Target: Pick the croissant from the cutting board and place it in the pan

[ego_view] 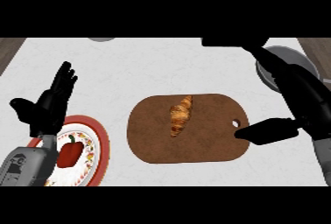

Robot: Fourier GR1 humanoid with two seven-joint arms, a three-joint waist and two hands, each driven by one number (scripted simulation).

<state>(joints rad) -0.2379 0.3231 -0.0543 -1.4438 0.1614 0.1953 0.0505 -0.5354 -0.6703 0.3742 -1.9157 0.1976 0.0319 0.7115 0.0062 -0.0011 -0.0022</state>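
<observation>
Left robot hand (47, 103): open, fingers straight and spread, pointing up and away from the robot; it shows at the view's left over the pale tabletop (149, 65), holding nothing
Right robot hand (294, 94): comes in from the view's right, dark and seen close; a thumb-like part reaches left over the right edge of the cutting board (187, 144); whether its fingers are spread or curled cannot be told
Croissant (180, 115): lies on the cutting board, left of the right robot hand and apart from it, its long axis running up and down the view with a slight tilt
Cutting board: brown, rounded, with a small hole near its right edge, just beside the right robot hand's thumb-like part; it sits to the right of the left robot hand
Pan (294, 57): grey, round, at the upper right, largely hidden behind the right robot hand
Plate (97, 144): red-rimmed, patterned, just below the left robot hand, partly under the left forearm
Red pepper (70, 153): rests on the plate
</observation>
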